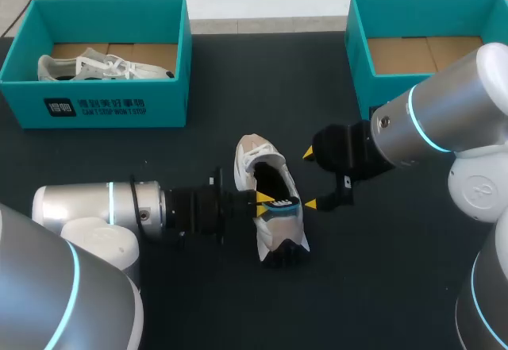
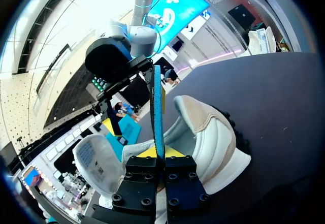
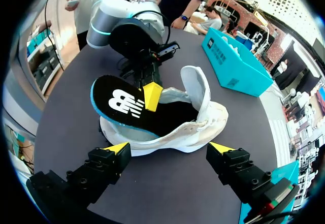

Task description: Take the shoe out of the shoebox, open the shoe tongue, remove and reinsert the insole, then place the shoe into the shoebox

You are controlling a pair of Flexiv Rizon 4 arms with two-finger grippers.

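Black table [image 1: 381, 286], two teal shoeboxes at the far edge. The left shoebox [image 1: 95, 104] holds a second shoe [image 1: 95, 67], white, lying on its side. The right shoebox [image 1: 357, 56] shows only its cardboard floor.

Task shoe [image 1: 252, 158] is out of both boxes. It sits on its sole mid-table, between the two grippers, well apart from either box. White/beige upper, dark at the end nearest the robot.

Left gripper [image 1: 266, 199] comes in from the left, level with the shoe opening. Its jaws are closed on the insole [image 1: 282, 205]. In the left wrist view the insole [image 2: 158, 112] runs edge-on straight out from between the yellow tips of the left gripper [image 2: 161, 152], with the shoe [image 2: 213, 137] just beyond.

In the right wrist view the insole [image 3: 124, 104] is black on top with a blue edge. One end is lifted up and out over the shoe's rim, the other end is down inside the shoe [image 3: 203, 122]. The tongue [image 3: 195, 84] stands folded up and away from the opening. The left gripper [image 3: 152, 96] pinches the insole's raised edge.

Right gripper [image 1: 309, 178] is on the shoe's right side. Its jaws are spread wide and hold nothing. From its own camera the right gripper [image 3: 169, 148] has one tip near each end of the shoe's side wall, neither touching it.
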